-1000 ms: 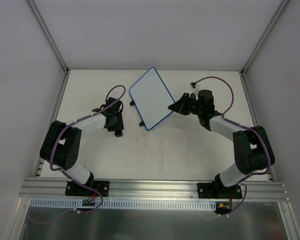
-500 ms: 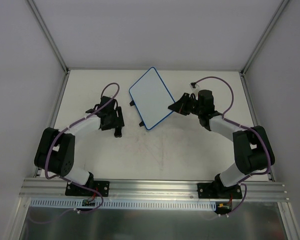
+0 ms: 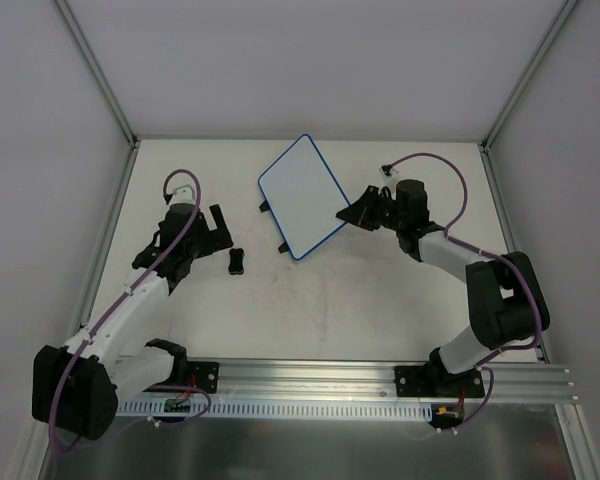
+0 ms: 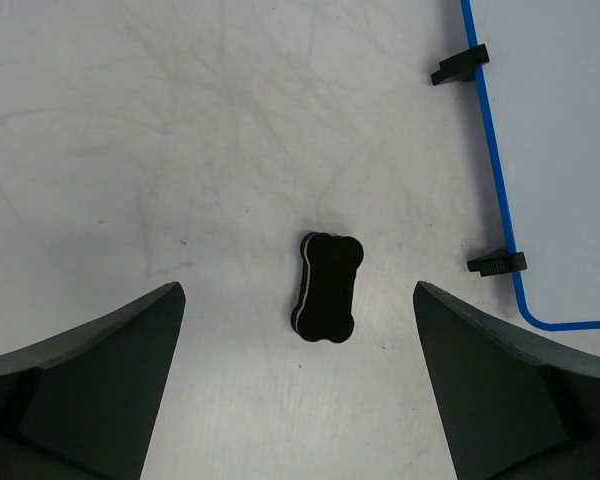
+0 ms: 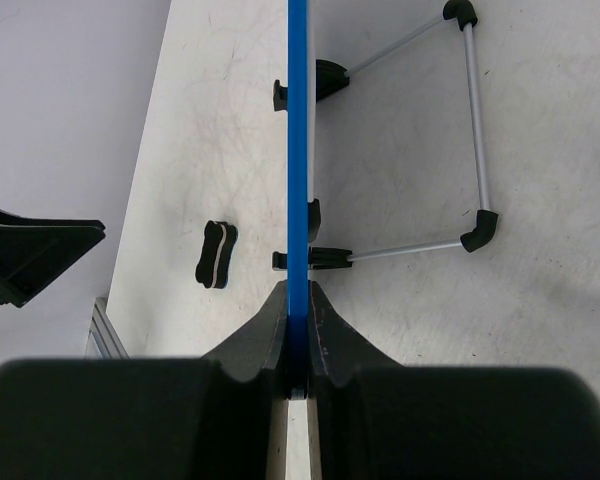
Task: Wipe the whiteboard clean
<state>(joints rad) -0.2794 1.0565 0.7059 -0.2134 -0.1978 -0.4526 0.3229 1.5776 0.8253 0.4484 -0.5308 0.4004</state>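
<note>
**Top view.** The whiteboard (image 3: 302,197) is sitting just above the centre of the frame, turned diagonally on the table (image 3: 330,300). Its face is showing white inside the blue rim (image 3: 280,228). The right gripper (image 3: 350,213) is reaching in from the right of the frame and meeting the board at its right-hand edge, near the lower corner. The left gripper (image 3: 214,236) is hanging at the left centre of the frame, well apart from the board. The eraser (image 3: 236,261) is lying on the table just below and to the right of it, between it and the board's lower corner.

**Right wrist view.** The board is appearing edge-on, as a thin blue vertical line running from the top of the frame down into the jaws. The jaws are clenched on the rim, with one finger pressing on each side. To the right of the line a wire stand (image 5: 472,130) is resting on the table. Two black feet (image 5: 320,80) are projecting from the board's edge. The eraser is lying to the left of the line, apart from the board.

**Left wrist view.** The left claw is released. Its two fingers (image 4: 90,390) are spreading wide in the lower corners of the frame and gripping nothing. The eraser is lying flat at the frame centre, between the two fingertips and touching neither. The board is occupying the upper right of the frame, with its rim and both feet showing, and it is standing clear of both fingers.
</note>
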